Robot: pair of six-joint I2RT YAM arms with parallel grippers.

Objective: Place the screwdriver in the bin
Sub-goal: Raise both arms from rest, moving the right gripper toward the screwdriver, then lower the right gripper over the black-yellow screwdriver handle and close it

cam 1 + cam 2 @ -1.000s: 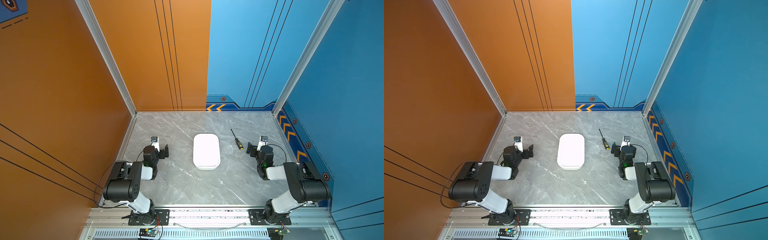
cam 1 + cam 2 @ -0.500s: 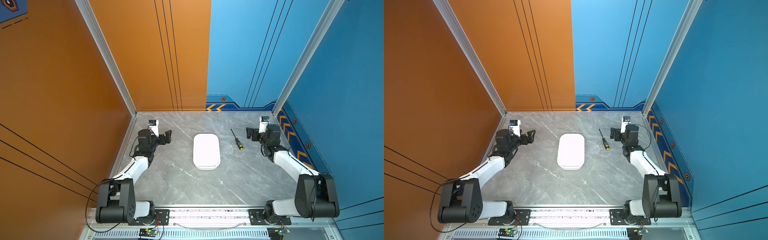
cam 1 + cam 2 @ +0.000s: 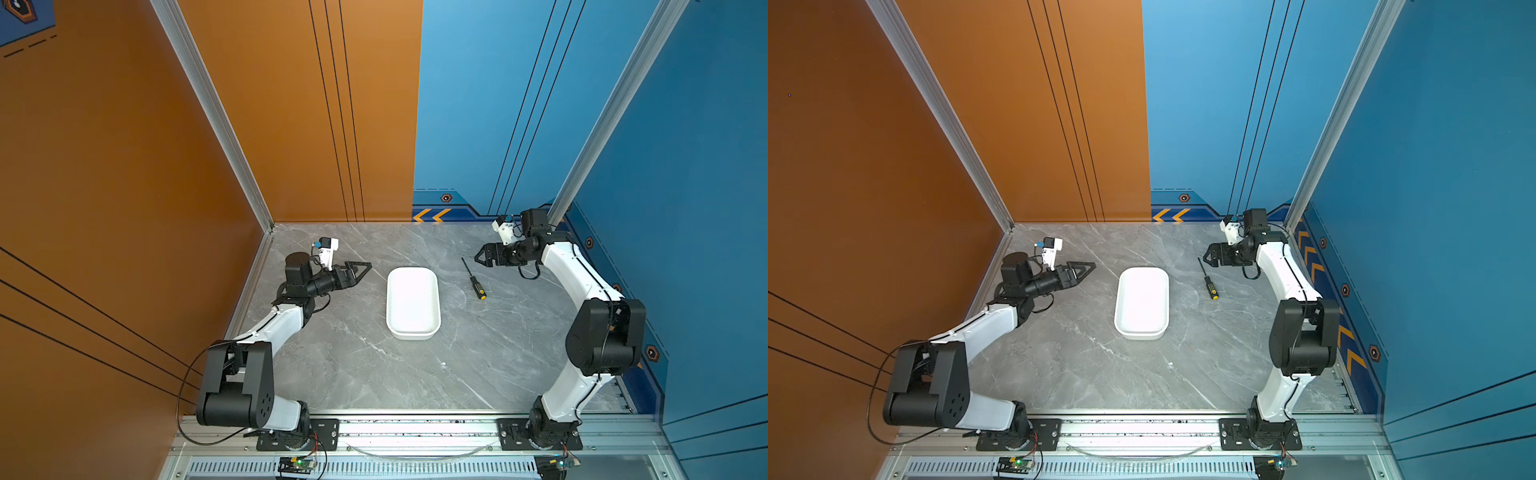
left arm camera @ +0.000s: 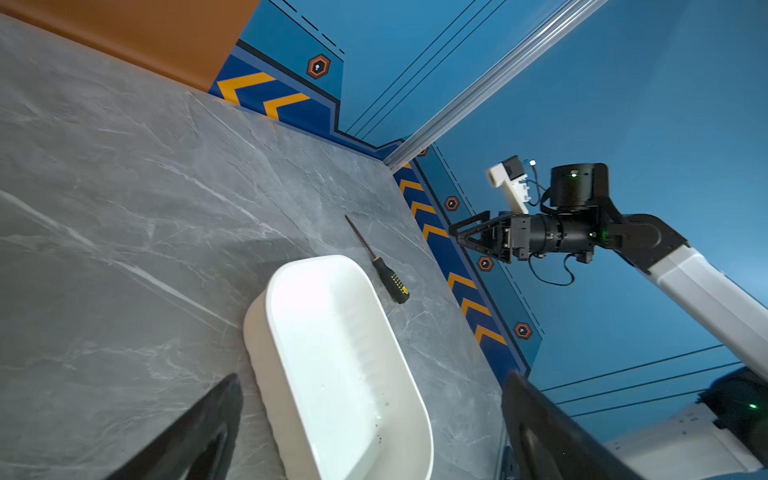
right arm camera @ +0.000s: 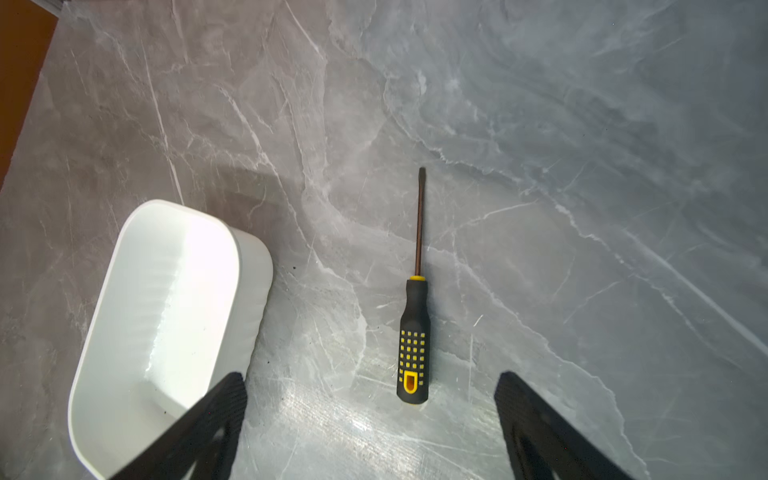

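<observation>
From where I stood there was one screwdriver (image 3: 473,279) and one bin (image 3: 413,335), both on the grey marbled tabletop (image 3: 353,374), with two white-and-black arms reaching in from the near edge, one per side. The screwdriver lay flat on the tabletop to the right of the bin, near it but clearly apart from it and outside it. Its thin shaft pointed toward the back wall and its handle toward the near edge. The bin was white, sat lengthwise in the middle, and held nothing that I could see. Each arm carried one pincer with two dark fingers. The right pincer (image 3: 477,257) hung near the shaft's tip on its right and touched nothing; in its wrist view the fingers (image 5: 224,399) stood wide apart with the screwdriver lying ahead of them, so it was open and empty. The left pincer (image 3: 368,267) was on the bin's left, aimed toward it and clear of its wall, and it too was spread wide and held nothing. As for markings, the black handle bore rows of small yellow squares, a yellow slot near its end and a yellow collar at the shaft. The back wall's blue strip showed two orange chevrons (image 3: 431,215) and one hexagon badge (image 3: 446,198). I could not read any lettering on these.
</observation>
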